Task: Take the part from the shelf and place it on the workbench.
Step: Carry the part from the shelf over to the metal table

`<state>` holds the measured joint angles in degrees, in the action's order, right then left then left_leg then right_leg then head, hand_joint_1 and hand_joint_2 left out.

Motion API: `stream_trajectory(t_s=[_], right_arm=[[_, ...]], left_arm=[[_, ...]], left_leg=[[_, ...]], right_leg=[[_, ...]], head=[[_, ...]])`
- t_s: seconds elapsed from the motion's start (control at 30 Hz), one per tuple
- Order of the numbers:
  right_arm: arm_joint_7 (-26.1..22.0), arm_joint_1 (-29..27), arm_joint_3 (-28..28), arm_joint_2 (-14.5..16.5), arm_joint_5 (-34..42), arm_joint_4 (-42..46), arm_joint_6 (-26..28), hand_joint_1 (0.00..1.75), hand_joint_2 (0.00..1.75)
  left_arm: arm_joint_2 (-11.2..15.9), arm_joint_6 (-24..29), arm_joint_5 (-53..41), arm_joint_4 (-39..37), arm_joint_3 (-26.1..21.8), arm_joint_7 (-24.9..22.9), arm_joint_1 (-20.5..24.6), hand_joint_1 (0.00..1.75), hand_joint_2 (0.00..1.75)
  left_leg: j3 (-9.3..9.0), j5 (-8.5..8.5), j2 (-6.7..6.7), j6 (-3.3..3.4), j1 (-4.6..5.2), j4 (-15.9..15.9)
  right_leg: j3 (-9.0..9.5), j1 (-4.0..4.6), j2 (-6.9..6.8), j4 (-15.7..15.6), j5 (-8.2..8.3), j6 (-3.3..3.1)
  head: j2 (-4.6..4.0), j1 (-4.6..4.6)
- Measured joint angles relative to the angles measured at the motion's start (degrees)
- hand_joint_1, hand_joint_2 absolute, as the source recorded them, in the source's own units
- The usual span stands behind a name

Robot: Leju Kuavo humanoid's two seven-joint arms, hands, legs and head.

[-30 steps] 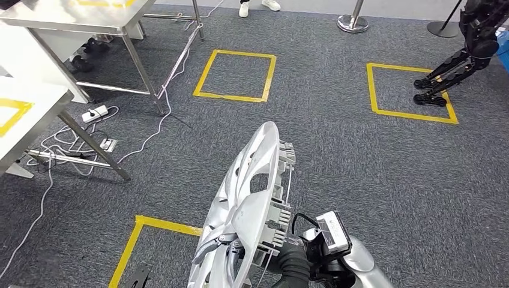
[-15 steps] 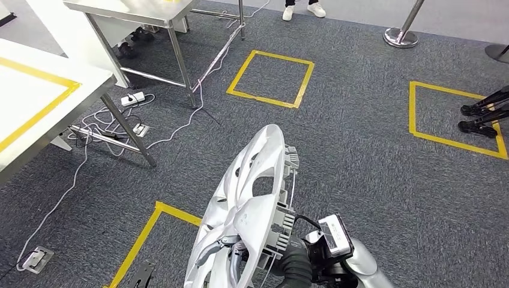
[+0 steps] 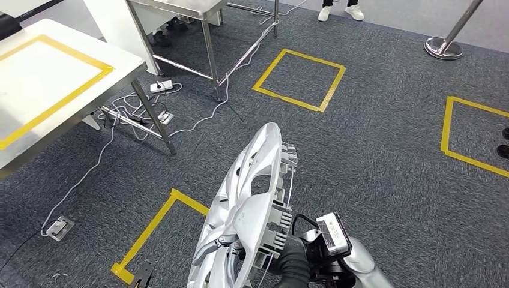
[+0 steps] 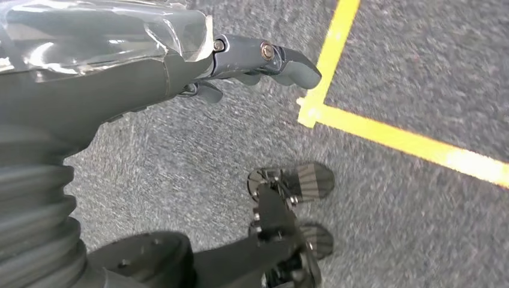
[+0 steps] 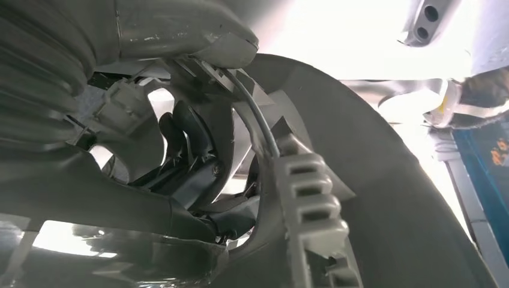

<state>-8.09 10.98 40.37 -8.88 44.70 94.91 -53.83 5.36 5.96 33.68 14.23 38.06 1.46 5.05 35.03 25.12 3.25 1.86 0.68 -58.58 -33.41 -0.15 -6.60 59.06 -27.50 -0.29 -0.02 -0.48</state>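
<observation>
the part [image 3: 249, 204], a silver wheel cover with curved spokes and ribbed clips along its rim, stands on edge in the lower middle of the head view, tilted so its face turns toward the robot's left. the right hand [image 3: 294, 264] grips it from behind at the lower rim; its dark fingers [image 5: 180, 135] reach through an opening between the spokes in the right wrist view, with the thick grey thumb pressed on the rim's near side (so the hand is plainly clenched around the part). a thin wire ring runs along the part's back past the ribbed clips.

the left hand [image 4: 180, 60] hangs over the grey carpet [image 3: 372, 150] with nothing in it, its fingers [image 4: 282, 60] stretched out and loose, beside a corner of yellow floor tape [image 4: 384, 132].

the white worktop [image 3: 42, 90], marked with a yellow tape outline, sits at the upper left of the head view, well apart from the part. behind it stands a steel table [image 3: 180, 9] with white cables [image 3: 138, 120] and power strips under it. yellow taped squares [image 3: 300, 78] mark the carpet ahead, and a person's white shoes [image 3: 339, 12] and a stanchion base [image 3: 444, 47] show at the far edge.
</observation>
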Motion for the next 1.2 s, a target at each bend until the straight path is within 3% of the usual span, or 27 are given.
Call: stream_trajectory(t_s=[0.03,0.1,0.17,0.23,0.27,0.33,0.37,0.43,0.5,0.53,0.6,0.67,0.73,0.77,0.83,0.87,0.93,0.97,1.03,1.1,1.17,1.2], right_arm=[[0.0,0.0,0.0,0.0,0.0,0.0,0.0,1.75,1.75],[-0.1,0.1,-0.1,0.0,0.0,0.0,0.0,1.75,1.75],[-0.1,0.0,-0.1,-0.2,0.0,0.0,0.0,1.75,1.75],[-0.1,-0.3,-0.1,-0.4,-0.1,-0.1,-0.1,1.75,1.75],[-0.1,-0.4,-0.1,-0.5,-0.1,-0.1,-0.1,1.75,1.75],[-0.1,-0.3,-0.1,-0.6,-0.1,-0.2,-0.1,1.75,1.75],[-0.1,-0.2,-0.1,-0.6,-0.1,-0.2,-0.1,1.75,1.75],[-0.1,-0.2,-0.1,-0.6,-0.1,-0.2,-0.1,1.75,1.75],[-0.1,-0.1,-0.1,-0.5,-0.1,-0.2,-0.1,1.75,1.75],[-0.1,0.0,-0.1,-0.4,-0.1,-0.2,-0.1,1.75,1.75],[-0.1,0.1,-0.1,-0.2,-0.1,-0.1,-0.2,1.75,1.75],[0.0,0.1,-0.1,-0.1,-0.2,-0.1,-0.2,1.75,1.75],[0.0,0.1,-0.1,-0.1,-0.2,-0.1,-0.2,1.75,1.75],[0.0,0.1,0.0,-0.1,-0.2,-0.1,-0.1,1.75,1.75],[0.0,0.1,0.0,-0.1,-0.3,0.0,-0.1,1.75,1.75],[0.0,0.1,0.0,-0.1,-0.3,0.0,-0.1,1.75,1.75],[0.0,0.1,0.0,-0.1,-0.3,0.0,-0.2,1.75,1.75],[0.0,0.1,0.0,-0.1,-0.3,0.0,-0.1,1.75,1.75],[0.0,0.2,0.0,0.0,-0.3,0.0,-0.1,1.75,1.75],[0.0,0.2,0.0,0.0,-0.3,0.0,-0.1,1.75,1.75],[0.0,0.2,-0.1,-0.2,-0.3,0.0,-0.1,1.75,1.75],[0.0,0.0,-0.1,-0.3,-0.3,0.0,-0.1,1.75,1.75]], left_arm=[[0.0,0.0,0.0,0.0,0.0,0.0,-0.1,0.00,1.75],[-0.1,0.0,0.0,0.0,0.0,0.0,0.0,0.00,1.75],[-0.3,0.0,-0.1,0.1,0.0,0.0,0.2,0.00,1.75],[-0.4,0.0,-0.1,0.1,0.0,0.0,0.3,0.00,1.75],[-0.4,0.0,-0.1,0.1,0.0,0.0,0.2,0.00,1.75],[-0.5,0.0,-0.1,0.1,0.0,0.0,0.1,0.00,1.75],[-0.5,0.0,-0.1,0.1,0.0,0.0,0.1,0.00,1.75],[-0.4,0.0,-0.1,0.1,0.0,0.0,0.0,0.00,1.75],[-0.3,0.0,-0.1,0.1,0.0,0.0,-0.2,0.00,1.75],[-0.2,0.0,-0.1,0.1,0.0,0.0,-0.4,0.00,1.75],[-0.2,0.0,-0.3,0.1,0.0,0.0,-0.4,0.00,1.75],[-0.1,0.0,-0.6,0.1,0.0,-0.1,-0.1,0.00,1.75],[-0.2,0.0,-0.7,0.1,0.0,-0.3,0.0,0.00,1.75],[-0.2,0.0,-0.8,0.1,0.0,-0.5,-0.1,0.00,1.75],[-0.2,0.0,-0.9,0.1,0.0,-0.6,-0.1,0.00,1.75],[-0.1,0.0,-0.9,0.1,0.0,-0.6,0.0,0.00,1.75],[0.0,0.0,-1.0,0.1,0.0,-0.6,0.3,0.00,1.75],[0.1,0.0,-1.0,0.1,0.0,-0.6,0.4,0.00,1.75],[0.2,-0.1,-1.0,0.1,0.0,-0.6,0.3,0.00,1.75],[0.2,-0.1,-1.0,0.2,0.0,-0.6,0.4,0.00,1.75],[0.0,-0.1,-1.0,0.3,0.0,-0.6,0.7,0.00,1.75],[-0.1,-0.1,-1.0,0.3,0.0,-0.6,0.8,0.00,1.75]], left_leg=[[-0.51,-0.36,-0.71,0.15,-0.09,0.7],[-1.62,-1.21,-2.16,0.56,-0.47,2.3],[-1.76,-1.55,-3.61,0.75,-0.75,2.7],[-1.66,-1.54,-5.37,0.72,-0.81,2.6],[-1.63,-1.46,-6.27,0.59,-0.89,2.4],[-1.51,-1.05,-7.99,-0.03,-1.16,1.7],[-1.27,-0.69,-8.76,-0.54,-1.22,1.1],[-0.58,-0.15,-9.88,-1.43,-1.31,0.2],[-0.14,-0.03,-10.51,-1.85,-1.57,0.0],[-0.03,0.10,-10.04,-2.01,-1.69,-0.2],[1.29,1.69,-7.33,-2.40,-1.74,-3.0],[4.90,4.89,-4.39,-2.72,-1.76,-10.0],[8.32,6.57,-3.66,-2.75,-1.84,-15.8],[8.60,5.85,-3.54,-2.60,-1.83,-15.8],[5.82,2.16,-2.49,-1.75,-1.50,-10.0],[3.83,0.61,-1.00,-1.12,-1.07,-6.2],[1.48,-0.66,1.34,-0.10,-0.18,-1.6],[1.34,-0.45,1.60,0.15,0.12,-1.1],[0.82,-0.85,0.14,0.53,0.06,0.0],[-0.34,-1.63,-1.46,0.96,-0.40,1.7],[-0.89,-2.03,-3.08,1.16,-0.72,2.4],[-0.89,-2.04,-3.99,1.15,-0.76,2.4]], right_leg=[[0.13,0.01,0.17,0.1,-0.17,0.22],[-0.99,0.01,2.59,3.0,-1.52,0.26],[-4.40,-0.33,5.49,9.9,-3.97,-0.07],[-7.31,-0.67,6.19,14.7,-5.07,0.30],[-7.44,-0.91,6.30,14.3,-4.42,0.87],[-4.71,-1.62,7.22,7.9,-1.23,2.40],[-3.14,-1.86,8.03,4.5,0.05,2.82],[-1.54,-2.02,8.97,1.1,1.13,2.55],[-1.53,-1.88,8.22,1.1,1.11,1.54],[-1.46,-1.88,7.85,1.1,1.12,1.17],[-1.22,-1.95,6.91,0.9,1.03,0.43],[-1.07,-1.53,5.79,0.9,0.77,-0.19],[-0.99,-1.11,4.54,0.9,0.51,-0.53],[-0.88,-0.93,3.94,0.9,0.36,-0.62],[-0.40,-0.61,2.78,0.9,-0.01,-0.65],[-0.08,-0.44,2.23,0.8,-0.22,-0.60],[0.35,-0.20,1.17,0.7,-0.52,-0.31],[0.50,-0.17,0.59,0.5,-0.63,-0.09],[1.00,-0.16,-0.14,0.1,-0.78,0.42],[0.57,-0.22,2.06,1.8,-1.80,0.52],[-2.52,-0.42,5.25,7.9,-4.28,0.21],[-4.65,-0.50,5.96,11.8,-5.52,0.20]], head=[[0.00,0.04],[0.00,0.15],[0.00,0.28],[0.00,0.34],[0.00,0.34],[0.00,0.36],[0.00,0.41],[0.00,0.40],[0.00,0.35],[0.00,0.34],[0.00,0.16],[0.00,-0.02],[0.00,-0.02],[0.00,-0.02],[0.00,-0.02],[0.00,0.01],[0.00,0.02],[0.00,0.02],[0.00,0.01],[0.00,0.11],[0.00,0.27],[0.00,0.31]])
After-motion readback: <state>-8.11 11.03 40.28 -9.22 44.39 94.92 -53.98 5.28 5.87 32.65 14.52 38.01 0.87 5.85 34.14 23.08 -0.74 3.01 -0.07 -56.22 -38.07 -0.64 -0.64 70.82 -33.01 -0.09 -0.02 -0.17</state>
